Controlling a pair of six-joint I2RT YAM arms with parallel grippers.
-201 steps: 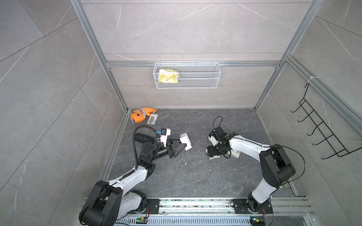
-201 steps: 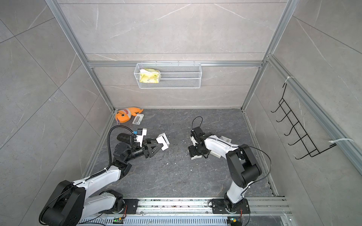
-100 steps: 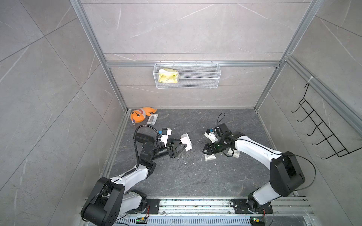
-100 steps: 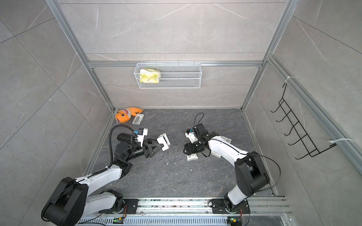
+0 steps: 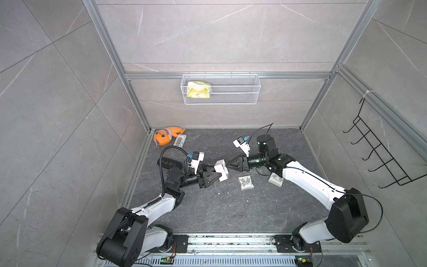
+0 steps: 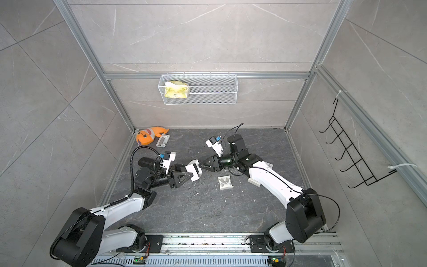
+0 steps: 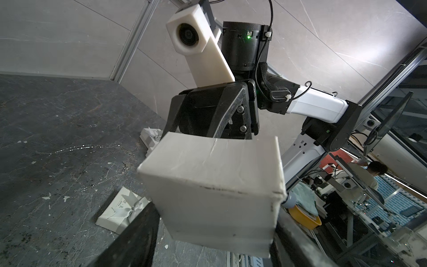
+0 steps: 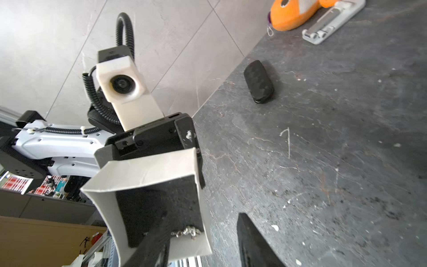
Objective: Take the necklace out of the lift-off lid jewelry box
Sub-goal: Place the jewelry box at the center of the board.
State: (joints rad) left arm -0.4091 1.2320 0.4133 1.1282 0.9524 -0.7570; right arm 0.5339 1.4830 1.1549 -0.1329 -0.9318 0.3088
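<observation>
A: State of right gripper [image 8: 202, 215]?
B: Jaws partly apart, gripping nothing. One finger was inside the white cardboard jewelry box [image 8: 147, 171], just beside the silver chain necklace [image 8: 186, 231] on the black foam insert [image 8: 157, 198]; the box wall stood between the fingers.
A: And left gripper [image 5: 217, 173]?
B: Clamped on the box, raised off the dark stone-look tabletop [image 5: 208, 215].
A: Surroundings?
B: White ribbon-bowed lid [image 5: 245, 182] on the table nearby; orange fish-shaped toy [image 5: 165, 137] in the far corner; grey tiled walls [image 5: 208, 34].
</observation>
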